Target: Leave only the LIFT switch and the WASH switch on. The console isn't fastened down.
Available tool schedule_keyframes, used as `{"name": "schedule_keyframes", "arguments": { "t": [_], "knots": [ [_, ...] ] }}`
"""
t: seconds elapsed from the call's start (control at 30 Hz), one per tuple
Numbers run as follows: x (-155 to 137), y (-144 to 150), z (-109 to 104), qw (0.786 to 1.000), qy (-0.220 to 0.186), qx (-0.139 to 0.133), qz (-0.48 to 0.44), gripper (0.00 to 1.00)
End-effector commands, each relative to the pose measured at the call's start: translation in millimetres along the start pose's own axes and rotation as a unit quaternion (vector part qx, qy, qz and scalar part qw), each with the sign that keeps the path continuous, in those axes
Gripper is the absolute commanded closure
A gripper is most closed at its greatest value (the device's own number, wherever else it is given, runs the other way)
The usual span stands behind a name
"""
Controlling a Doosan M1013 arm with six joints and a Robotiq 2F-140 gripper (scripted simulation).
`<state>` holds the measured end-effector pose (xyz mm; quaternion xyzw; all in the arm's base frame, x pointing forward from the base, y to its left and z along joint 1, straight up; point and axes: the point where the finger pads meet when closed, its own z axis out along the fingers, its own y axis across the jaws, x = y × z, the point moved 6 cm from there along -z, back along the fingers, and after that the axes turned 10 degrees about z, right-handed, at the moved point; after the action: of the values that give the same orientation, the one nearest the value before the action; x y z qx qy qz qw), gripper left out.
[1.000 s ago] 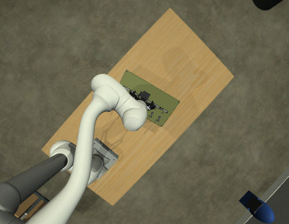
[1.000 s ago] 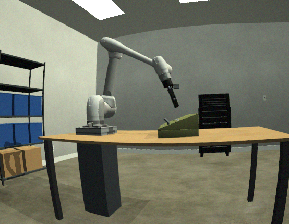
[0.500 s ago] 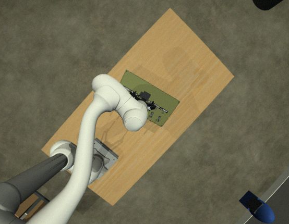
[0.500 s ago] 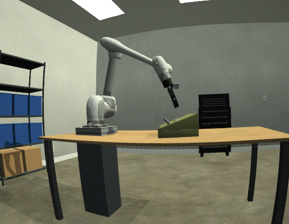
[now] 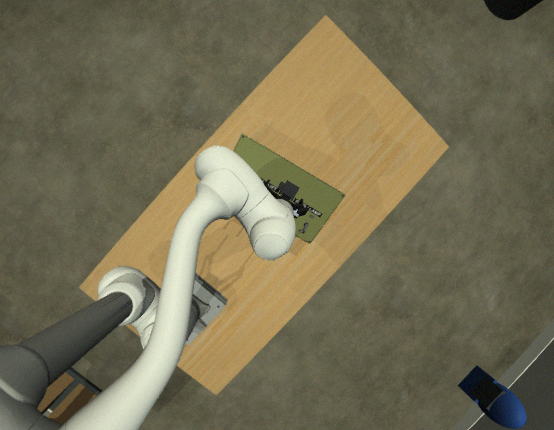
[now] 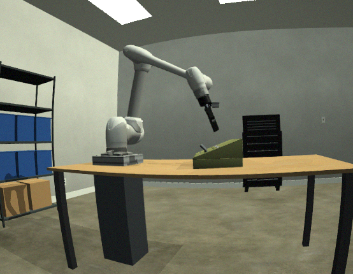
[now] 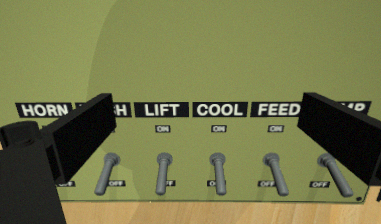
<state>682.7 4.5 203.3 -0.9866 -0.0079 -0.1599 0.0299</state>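
— How much has been done?
— Nothing: every visible lever on the console (image 7: 191, 55) leans toward OFF. The LIFT switch (image 7: 163, 173) sits between the wide, empty fingers; WASH is partly hidden behind one.

A wooden table (image 6: 281, 165) with dark legs lies below the gripper (image 6: 214, 125). A black louvred cabinet (image 6: 262, 134) stands behind the table, beyond the gripper. A black shelf rack (image 6: 53, 127) holding blue bins (image 6: 26, 127), with cardboard boxes (image 6: 23, 194) beneath, stands well apart on the opposite side.
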Motion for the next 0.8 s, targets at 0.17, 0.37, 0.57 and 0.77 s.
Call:
{"name": "schedule_keyframes", "arguments": {
  "t": [0.17, 0.37, 0.57, 0.77],
  "knots": [
    [5.2, 25.7, -0.7, 1.0, 0.001, 0.0, 0.0, 0.0],
    [6.1, 30.5, -0.7, 1.0, 0.001, 0.0, 0.0, 0.0],
    [6.2, 31.3, -0.7, 1.0, 0.001, 0.0, 0.0, 0.0],
    [6.2, 31.3, -0.7, 1.0, 0.001, 0.0, 0.0, 0.0]
  ]
}}
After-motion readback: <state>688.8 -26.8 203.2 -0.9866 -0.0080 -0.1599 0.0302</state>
